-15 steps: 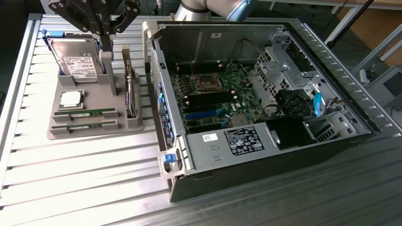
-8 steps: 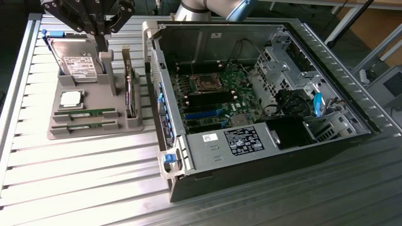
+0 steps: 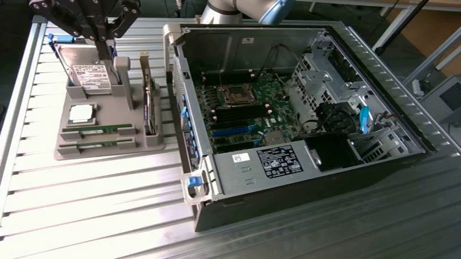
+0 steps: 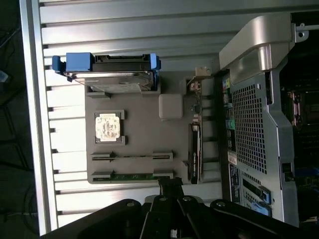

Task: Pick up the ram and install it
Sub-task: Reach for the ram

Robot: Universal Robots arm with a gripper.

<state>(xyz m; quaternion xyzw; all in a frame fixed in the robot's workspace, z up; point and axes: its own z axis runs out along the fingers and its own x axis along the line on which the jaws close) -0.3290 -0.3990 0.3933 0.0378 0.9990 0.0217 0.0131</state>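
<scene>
Your arm's black end effector (image 3: 105,49) hangs closed and empty, high up in front of the silver hard drive (image 3: 90,70) at the far end of the grey moulded parts holder (image 3: 108,154), which sits on the ribbed aluminium desk (image 3: 86,205). The ram (image 3: 97,129) – a long, narrow green circuit-board stick – stands on edge in a slot near the holder's other end, just beside the square silver processor chip (image 3: 81,113). A second stick (image 3: 97,143) that looks the same sits in the next slot. Both are well below the end effector.

To the exterior view's right, the open dark computer case (image 3: 191,135) lies with its green motherboard (image 3: 245,108) exposed. Nothing is picked up yet.

Expect the ram to be light and stiff but thin and fragile – easy to twist or chip. The likeliest hold is across its two flat faces near the middle of the upper edge, which stands clear of the slot.
</scene>
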